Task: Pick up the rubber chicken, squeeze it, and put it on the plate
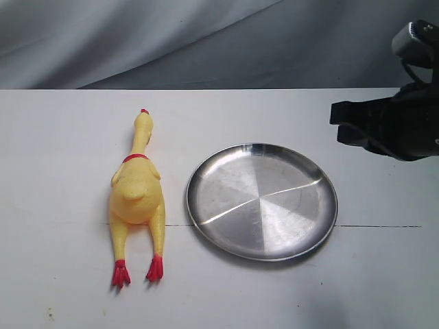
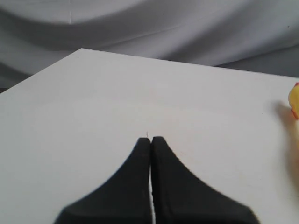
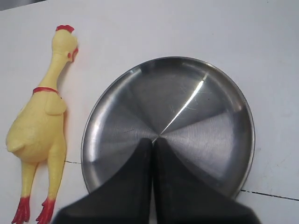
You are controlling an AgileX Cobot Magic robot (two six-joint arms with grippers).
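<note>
Rubber chicken [image 1: 138, 195] lies outside the plate [image 1: 260, 202], just beside it.

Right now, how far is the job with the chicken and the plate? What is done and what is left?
Nothing looks done yet. The rubber chicken lies flat on the table beside the plate, which is empty. Nothing is in hand: the left gripper and the right gripper are both shut on nothing. Picking up, squeezing and placing are all left.
</note>
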